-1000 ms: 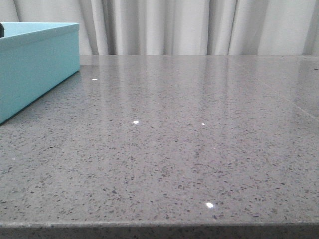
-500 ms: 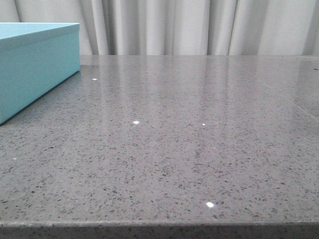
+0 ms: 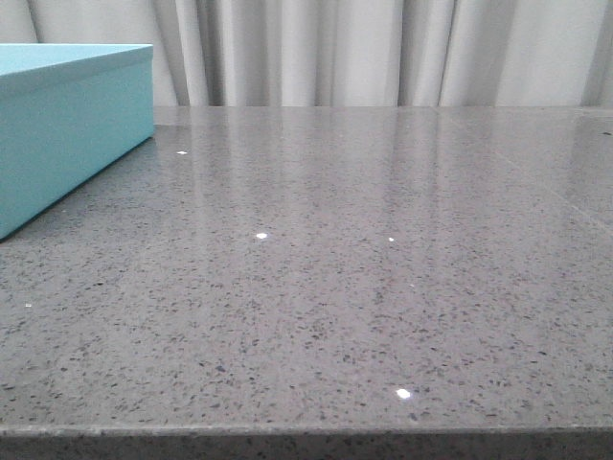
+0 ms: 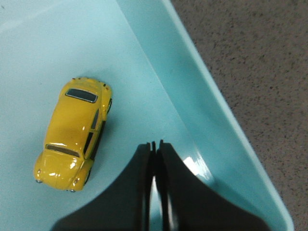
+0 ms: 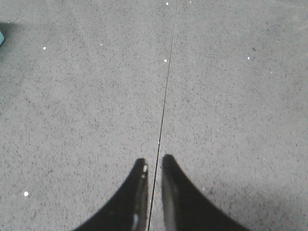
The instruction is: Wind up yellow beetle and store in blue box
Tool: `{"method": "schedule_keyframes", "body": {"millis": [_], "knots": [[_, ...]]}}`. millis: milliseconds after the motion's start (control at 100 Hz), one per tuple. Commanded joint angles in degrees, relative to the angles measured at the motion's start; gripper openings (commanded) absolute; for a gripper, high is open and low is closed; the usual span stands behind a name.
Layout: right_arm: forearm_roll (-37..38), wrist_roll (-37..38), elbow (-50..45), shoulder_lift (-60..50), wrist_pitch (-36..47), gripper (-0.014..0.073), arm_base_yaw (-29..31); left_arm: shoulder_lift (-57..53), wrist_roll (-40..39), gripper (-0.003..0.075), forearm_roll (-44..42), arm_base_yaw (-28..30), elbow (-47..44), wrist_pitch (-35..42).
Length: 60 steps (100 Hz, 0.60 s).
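Note:
The yellow beetle lies on its wheels on the floor of the blue box, seen in the left wrist view. My left gripper hovers over the box floor beside the car, apart from it, shut and empty. The blue box stands at the far left of the grey table in the front view; its inside is hidden there. My right gripper is closing and empty over bare tabletop. Neither gripper shows in the front view.
The speckled grey stone table runs back to white curtains. A thin dark seam crosses the tabletop under the right gripper. A sliver of the box shows at the right wrist view's edge.
A small dark part above the box's rim at the far left of the front view earlier has gone from view. Nothing else has moved.

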<state>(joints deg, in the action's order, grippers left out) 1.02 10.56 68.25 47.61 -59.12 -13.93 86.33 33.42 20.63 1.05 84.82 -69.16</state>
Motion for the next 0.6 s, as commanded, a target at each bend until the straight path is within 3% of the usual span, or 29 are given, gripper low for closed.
{"method": "schedule_keyframes", "body": {"millis": [0, 110, 320, 590], "knots": [[0.35, -0.7, -1.61, -2.84, 4.12, -0.0013, -0.02, -4.53, -0.87, -0.0019, 3.17, 0.21, 1.38, 1.01], [0.35, -0.7, -5.96, -6.34, 5.62, -0.006, -0.02, -8.25, -0.87, -0.0019, 4.61, 0.21, 0.98, 1.37], [0.35, -0.7, -13.37, -13.0, 9.14, -0.0064, -0.02, -17.0, -1.23, -0.0019, 4.98, 0.21, -2.74, 4.19], [0.35, -0.7, -21.25, -19.9, 15.18, -0.0064, -0.02, -30.85, -1.23, -0.0019, 4.98, 0.21, -16.04, 12.96]]}}
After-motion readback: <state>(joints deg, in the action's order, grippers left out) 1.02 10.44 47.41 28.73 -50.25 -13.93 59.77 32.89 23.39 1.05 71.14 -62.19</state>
